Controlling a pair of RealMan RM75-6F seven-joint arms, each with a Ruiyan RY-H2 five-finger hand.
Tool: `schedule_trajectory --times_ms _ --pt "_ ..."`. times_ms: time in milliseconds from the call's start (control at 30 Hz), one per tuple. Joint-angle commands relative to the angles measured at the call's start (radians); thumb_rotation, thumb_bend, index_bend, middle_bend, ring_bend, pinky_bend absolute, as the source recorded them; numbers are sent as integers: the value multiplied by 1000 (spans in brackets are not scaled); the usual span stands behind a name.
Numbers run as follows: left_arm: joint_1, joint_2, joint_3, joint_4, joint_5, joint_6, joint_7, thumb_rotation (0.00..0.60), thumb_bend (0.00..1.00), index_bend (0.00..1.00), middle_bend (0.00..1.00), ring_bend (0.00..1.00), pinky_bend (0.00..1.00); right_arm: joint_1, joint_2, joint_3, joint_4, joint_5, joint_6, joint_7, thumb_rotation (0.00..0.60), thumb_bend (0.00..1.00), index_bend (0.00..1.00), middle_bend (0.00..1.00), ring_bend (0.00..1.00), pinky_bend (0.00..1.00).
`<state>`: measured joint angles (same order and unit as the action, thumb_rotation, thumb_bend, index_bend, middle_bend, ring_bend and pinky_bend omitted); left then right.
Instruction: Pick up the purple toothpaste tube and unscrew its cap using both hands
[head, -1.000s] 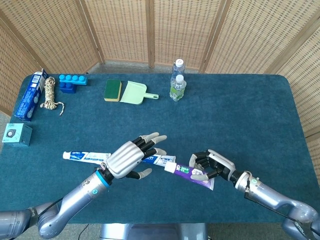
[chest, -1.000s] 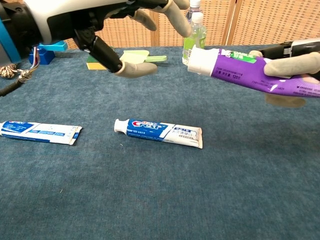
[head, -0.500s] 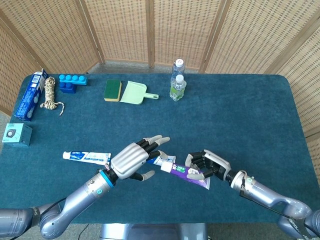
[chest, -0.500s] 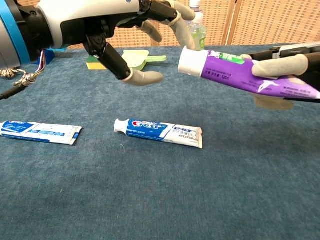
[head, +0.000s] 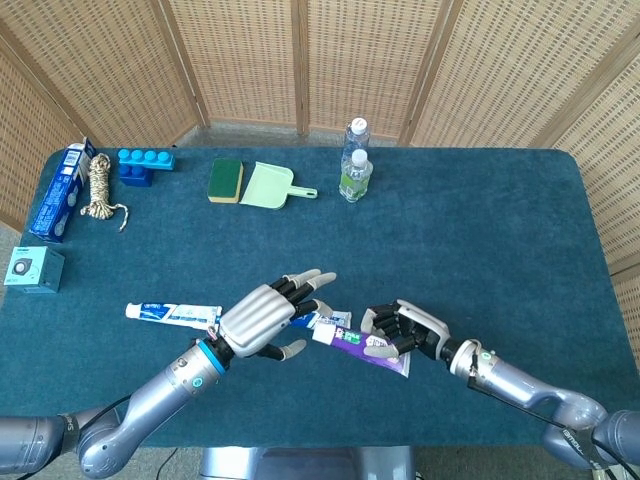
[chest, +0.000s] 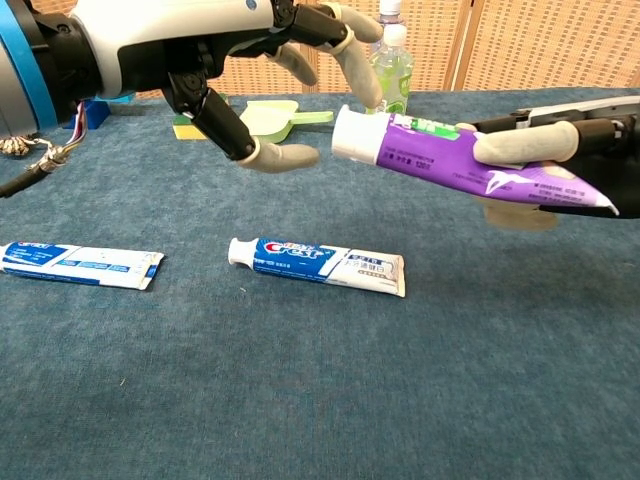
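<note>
right hand (chest: 560, 160) grasps purple plastic toothpaste tube (chest: 455, 165) aloft | white cap (chest: 350, 132) has moved nearer left hand (chest: 250, 60), fingers spread, empty | cap grip next

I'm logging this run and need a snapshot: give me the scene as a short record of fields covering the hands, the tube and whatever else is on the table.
right hand: holds the purple toothpaste tube off the table, white cap pointing toward the left hand
left hand: holds nothing, fingers spread next to the cap; contact cannot be told
cap: on the tube
table: two blue-and-white toothpaste tubes lying flat
far edge: two bottles, sponge, green dustpan, blue block, rope, blue box
</note>
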<state>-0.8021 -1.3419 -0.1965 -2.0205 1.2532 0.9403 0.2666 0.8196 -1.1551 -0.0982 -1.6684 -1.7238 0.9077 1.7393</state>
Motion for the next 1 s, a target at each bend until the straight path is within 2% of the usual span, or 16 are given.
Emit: schedule_trajectory --times_ms 33,1000 --pt "-2 -2 1 1 4 6 -3 600 331 275 39 0 135 9 -4 -6 1 -8 9 10 600 436 967 741 774 815" --pt "-17 -6 21 -6 29 24 -22 600 331 295 49 0 136 40 -12 -33 -7 -1 48 36 600 435 967 741 775 816"
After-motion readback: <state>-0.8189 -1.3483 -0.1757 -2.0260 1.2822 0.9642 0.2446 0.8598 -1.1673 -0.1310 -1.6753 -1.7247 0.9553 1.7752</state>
